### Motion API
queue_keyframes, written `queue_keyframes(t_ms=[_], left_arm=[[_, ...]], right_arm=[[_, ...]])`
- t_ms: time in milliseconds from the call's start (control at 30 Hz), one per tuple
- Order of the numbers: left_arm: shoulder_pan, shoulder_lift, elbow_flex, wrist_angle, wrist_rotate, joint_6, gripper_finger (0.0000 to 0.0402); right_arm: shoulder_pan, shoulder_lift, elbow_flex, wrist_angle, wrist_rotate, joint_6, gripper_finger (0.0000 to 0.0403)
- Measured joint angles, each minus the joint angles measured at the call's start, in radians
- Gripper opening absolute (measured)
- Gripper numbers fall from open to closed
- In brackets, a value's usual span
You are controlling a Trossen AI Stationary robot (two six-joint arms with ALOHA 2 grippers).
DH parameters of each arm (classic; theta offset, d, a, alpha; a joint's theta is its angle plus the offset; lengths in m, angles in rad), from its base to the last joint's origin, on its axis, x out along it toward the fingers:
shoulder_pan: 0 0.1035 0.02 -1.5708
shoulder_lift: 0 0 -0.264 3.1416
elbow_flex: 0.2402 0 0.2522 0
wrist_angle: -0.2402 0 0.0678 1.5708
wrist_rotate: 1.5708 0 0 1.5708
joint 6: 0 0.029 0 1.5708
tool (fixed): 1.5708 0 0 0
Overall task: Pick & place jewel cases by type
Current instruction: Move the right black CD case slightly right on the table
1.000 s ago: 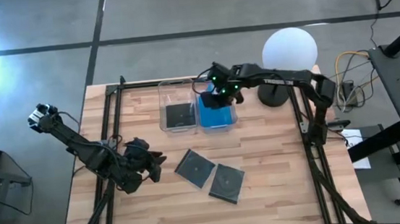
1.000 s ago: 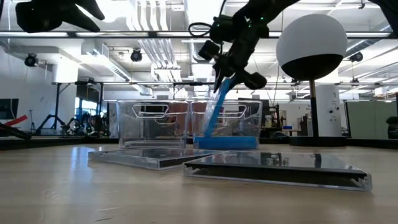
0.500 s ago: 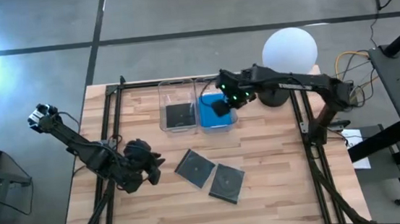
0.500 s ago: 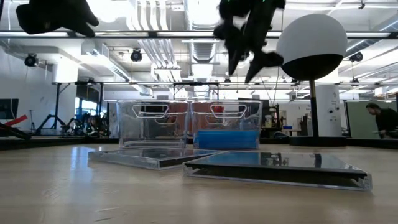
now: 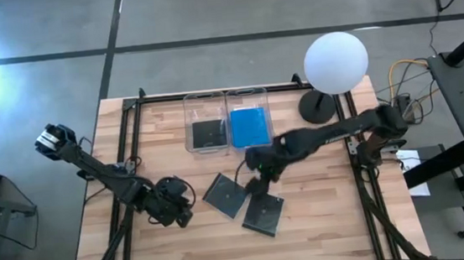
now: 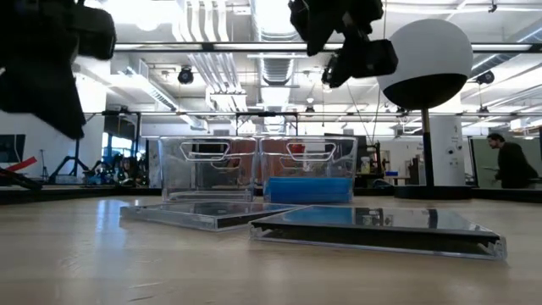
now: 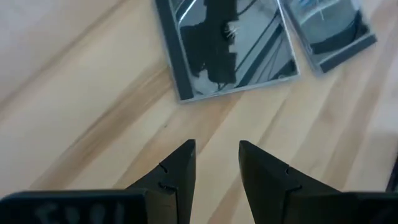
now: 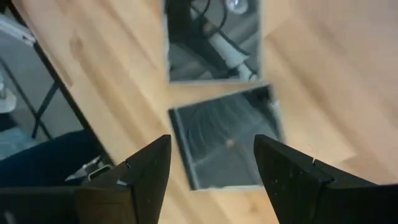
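Note:
Two dark jewel cases lie flat on the wood, side by side: one point(image 5: 226, 194) point(image 7: 230, 46), the other point(image 5: 263, 212) point(image 8: 227, 146). One more dark case point(image 5: 205, 134) lies in the left clear bin, and a blue case point(image 5: 249, 127) point(image 6: 309, 189) lies flat in the right bin. My right gripper point(image 5: 253, 179) point(image 8: 211, 155) hangs open above the two loose dark cases and touches nothing. My left gripper point(image 5: 182, 208) point(image 7: 216, 155) hovers just left of them, its fingers a little apart, pointing at the nearer case.
The two clear bins point(image 5: 205, 107) point(image 5: 248, 99) stand side by side at the table's far middle. A white globe lamp point(image 5: 335, 60) stands on a dark base point(image 5: 318, 107) at the far right. Bare wood lies toward the near edge. A person point(image 6: 511, 165) stands far back in the room.
My right gripper let go of the blue case, which dropped from tilted to flat in the right bin. The gripper then rose and swung toward the near edge, over the two loose dark cases. My left gripper came down, and a little toward the near edge.

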Motion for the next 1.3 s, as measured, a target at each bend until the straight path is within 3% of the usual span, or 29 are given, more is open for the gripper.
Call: queue_keyframes(t_ms=[167,333,467,600,700,967,1200,1300], left_arm=[[0.002,0.033,-0.029,0.056,-0.036,-0.074,0.0103],[0.007,0.034,-0.026,0.057,-0.156,-0.119,0.0103],[0.025,0.032,-0.025,0.063,-0.237,-0.099,0.0103],[0.067,0.04,-0.032,0.068,-0.235,-0.032,0.0103],[0.096,0.043,-0.032,0.074,-0.227,0.036,0.0103],[0.129,0.043,-0.042,0.072,-0.177,0.075,0.0103],[0.128,0.043,-0.058,0.071,-0.159,0.07,0.0103],[0.128,0.044,-0.06,0.072,-0.157,0.07,0.0103]], right_arm=[[0.06,0.079,-0.027,0.079,0.067,0.165,0.0224],[0.128,0.124,-0.028,0.153,0.1,0.382,0.0224],[0.17,0.154,-0.033,0.338,0.189,0.561,0.0224],[0.178,0.231,-0.023,0.51,0.225,0.638,0.0224],[0.18,0.31,0.004,0.54,0.224,0.648,0.0224],[0.196,0.381,0.039,0.499,0.224,0.638,0.0224],[0.22,0.375,0.038,0.269,0.188,0.595,0.0224],[0.24,0.34,0.034,0.092,0.17,0.601,0.0224]])
